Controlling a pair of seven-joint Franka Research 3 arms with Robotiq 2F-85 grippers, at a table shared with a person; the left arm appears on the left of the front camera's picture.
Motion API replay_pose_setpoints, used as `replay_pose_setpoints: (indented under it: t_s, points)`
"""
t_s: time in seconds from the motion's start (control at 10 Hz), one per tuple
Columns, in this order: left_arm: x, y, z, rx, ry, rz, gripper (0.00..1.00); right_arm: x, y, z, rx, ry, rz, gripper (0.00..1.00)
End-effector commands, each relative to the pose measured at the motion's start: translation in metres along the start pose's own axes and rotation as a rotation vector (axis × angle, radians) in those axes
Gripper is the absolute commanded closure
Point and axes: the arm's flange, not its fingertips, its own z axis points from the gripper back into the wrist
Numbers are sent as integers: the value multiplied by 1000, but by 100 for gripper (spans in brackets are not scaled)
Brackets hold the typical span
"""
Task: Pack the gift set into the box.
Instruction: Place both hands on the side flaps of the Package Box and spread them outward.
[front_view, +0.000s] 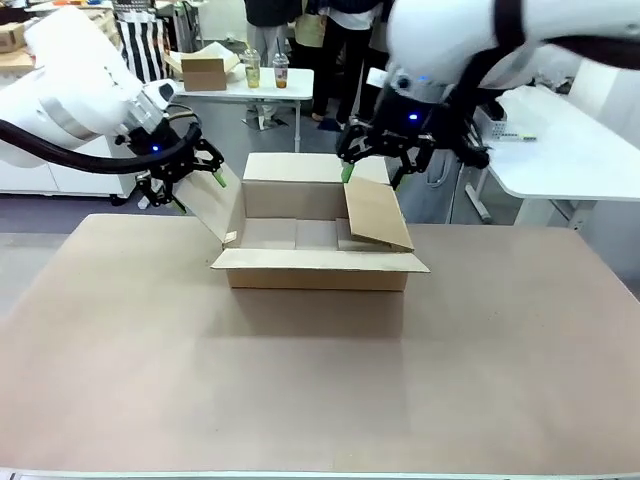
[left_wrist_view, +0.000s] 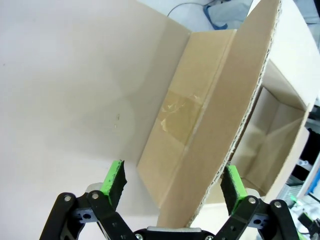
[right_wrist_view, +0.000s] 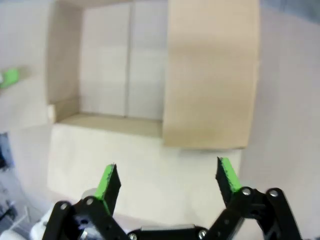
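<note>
The box (front_view: 320, 270) sits mid-way across the tabletop (front_view: 300, 390), long axis crosswise. The left gripper (front_view: 198, 188), wide open, straddles its raised left flap (front_view: 218, 212); the right gripper (front_view: 372, 172), equally wide, hovers above the inward-leaning right flap (front_view: 378, 213)

The box (front_view: 318, 262) at the centre of the frame is plain brown cardboard, unprinted. A glossy clear patch of tape (left_wrist_view: 182, 116) shines on its outer side, and its cut flap edge shows a wavy corrugated pattern. The table (front_view: 300, 390) under it is a flat pale tan. The left fingers (left_wrist_view: 114, 181) and right fingers (right_wrist_view: 227, 176) are black with bright green pads. The left arm (front_view: 70, 90) and right arm (front_view: 450, 35) are white, each with a small blue light. At the upper left, a bag (front_view: 143, 45) carries vertical stripes — black and white.
</note>
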Motion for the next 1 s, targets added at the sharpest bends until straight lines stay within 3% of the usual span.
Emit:
replay_pose_setpoints:
  t_s: [0.0, 0.2, 0.5, 0.9]
  points:
    - [0, -1, 0, 16, -1, 9, 0, 42, 54, -26, -259, -94, -57, 0]
    - [0, -1, 0, 16, -1, 9, 0, 63, 71, -56, -352, -51, 24, 0]
    - [0, -1, 0, 16, -1, 9, 0, 74, 69, -103, -465, -15, 69, 0]
    - [0, -1, 0, 16, -1, 9, 0, 73, 35, -119, -608, 35, 56, 0]
